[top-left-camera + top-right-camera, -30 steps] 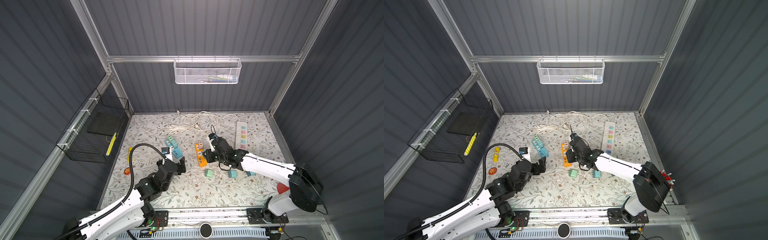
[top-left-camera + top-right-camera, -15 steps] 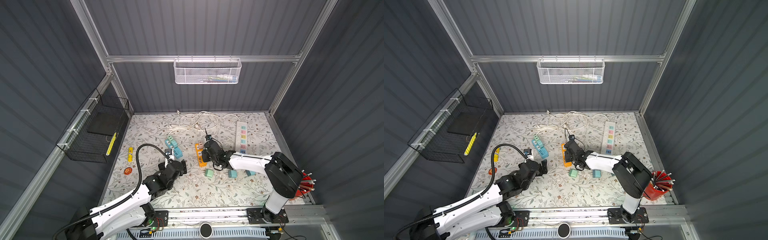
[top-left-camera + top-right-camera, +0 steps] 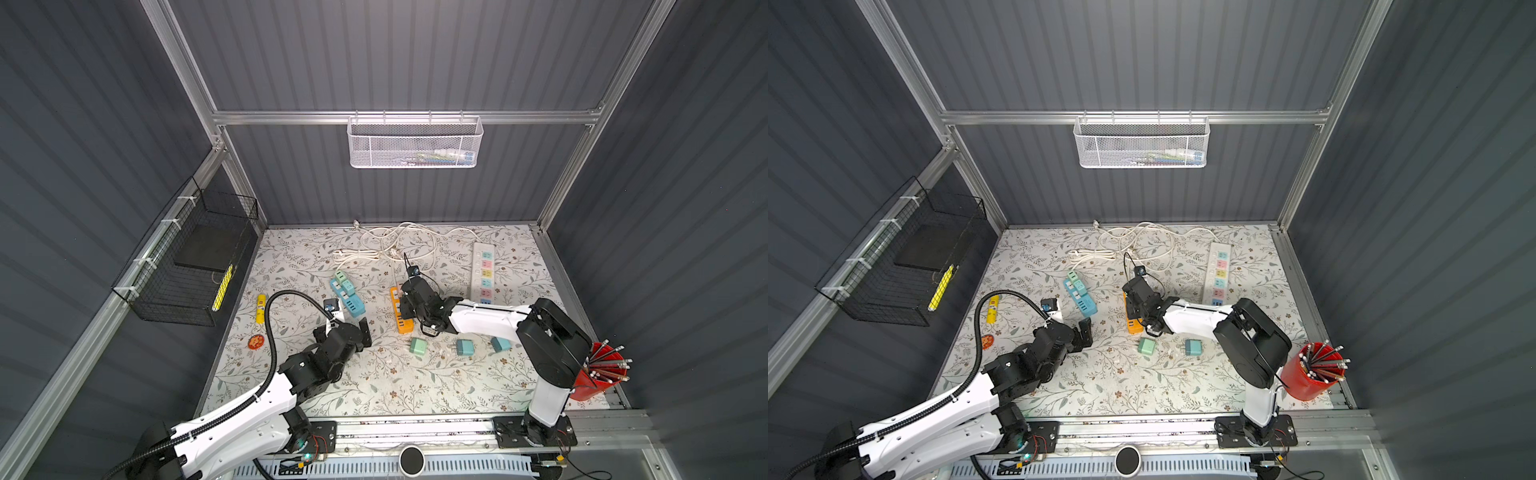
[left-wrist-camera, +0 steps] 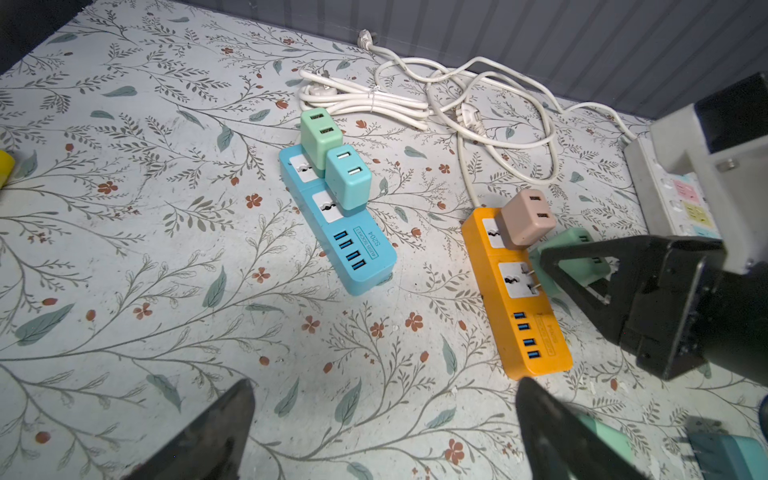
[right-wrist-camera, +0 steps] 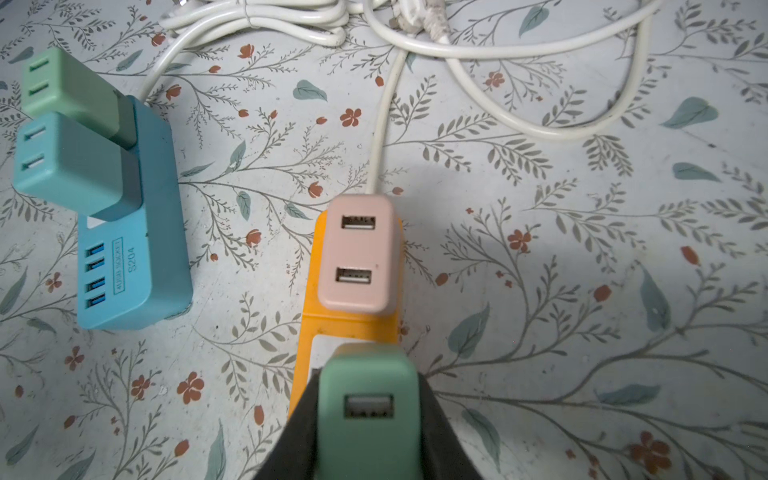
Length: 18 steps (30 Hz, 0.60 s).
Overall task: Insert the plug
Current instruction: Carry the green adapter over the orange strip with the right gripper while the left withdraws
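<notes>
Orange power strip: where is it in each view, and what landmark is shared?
In a top view: orange power strip mid-table.
In a top view: strip likewise mid-table.
Left wrist: strip beneath pink adapter.
Right wrist: strip beneath pink adapter, partly hidden by green plug.
Shared landmark: blue power strip alongside.

Green plug (image 5: 368, 386) and orange power strip (image 5: 353, 324) look smooth, matt plastic.

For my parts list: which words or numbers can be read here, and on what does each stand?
"S204": on the blue power strip.
"4USB SOCKET": framed, beside it, same strip.
Orange power strip: framed label, too blurred to read.
White power strip: markings too small.
</notes>
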Tool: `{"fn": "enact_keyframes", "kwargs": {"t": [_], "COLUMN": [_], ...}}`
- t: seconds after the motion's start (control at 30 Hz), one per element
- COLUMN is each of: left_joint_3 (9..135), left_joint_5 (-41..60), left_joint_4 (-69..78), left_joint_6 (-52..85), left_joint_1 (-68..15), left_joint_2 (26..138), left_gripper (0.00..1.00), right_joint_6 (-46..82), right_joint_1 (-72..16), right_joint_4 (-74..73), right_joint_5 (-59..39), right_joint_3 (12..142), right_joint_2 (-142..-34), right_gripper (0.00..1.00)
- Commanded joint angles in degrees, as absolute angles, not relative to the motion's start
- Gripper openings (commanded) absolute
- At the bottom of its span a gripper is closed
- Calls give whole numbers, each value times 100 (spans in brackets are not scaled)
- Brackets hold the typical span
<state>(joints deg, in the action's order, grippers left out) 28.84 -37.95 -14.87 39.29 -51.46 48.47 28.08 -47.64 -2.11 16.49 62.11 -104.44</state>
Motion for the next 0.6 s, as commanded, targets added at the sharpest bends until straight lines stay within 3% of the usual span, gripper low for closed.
{"fn": "enact_keyframes", "kwargs": {"t": [0.0,0.57], "left_joint_3": [2937,2915], "left_joint_5": [-3885,-3963], "left_joint_4": [-1657,-1801], "left_joint_6": [3929,3881], "left_joint_1": [-5157,-5155], "left_joint_2": [4895,4648], "left_gripper": [98,98], "right_joint_6": [2900,3133], "right_joint_1": [-4767,-4941], "right_joint_4": [-49,250], "right_joint_5": [1680,2081], "right_joint_3": [6232,6375], "right_joint_2": [-10615,-10935], "right_gripper": [15,15]}}
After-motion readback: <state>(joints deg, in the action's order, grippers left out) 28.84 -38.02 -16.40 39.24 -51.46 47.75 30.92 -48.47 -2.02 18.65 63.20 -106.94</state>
